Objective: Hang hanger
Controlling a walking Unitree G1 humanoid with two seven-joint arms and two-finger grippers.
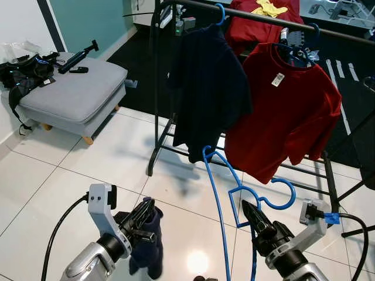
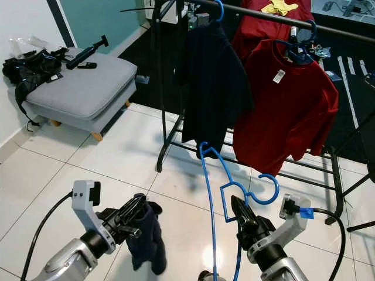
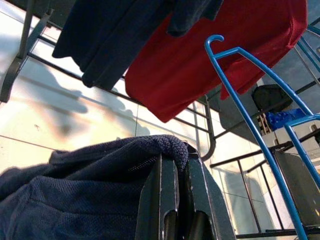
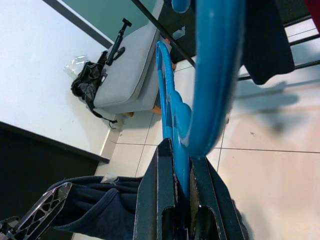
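We see the clothes rack [image 1: 158,93] ahead on the white tile floor [image 1: 117,170]; everything else is placed from it. A navy shirt [image 1: 208,88] and a red T-shirt [image 1: 287,111] hang from its top rail, the red one on the navy one's right, touching it. A second red garment [image 1: 258,26] hangs behind the rail.

Right gripper [image 1: 251,213] sits low in front of the rack, jaws pinching the blue hanger [image 1: 225,193] near its hook end. The hanger is off the rail, its frame in front of the red T-shirt's hem.

Left gripper [image 1: 143,212] is low, in front and left of the rack, jaws pinching a navy garment [image 1: 149,249] that dangles toward the floor.

A grey ottoman [image 1: 76,93] stands left of the rack with a black bag [image 1: 23,73] on it.
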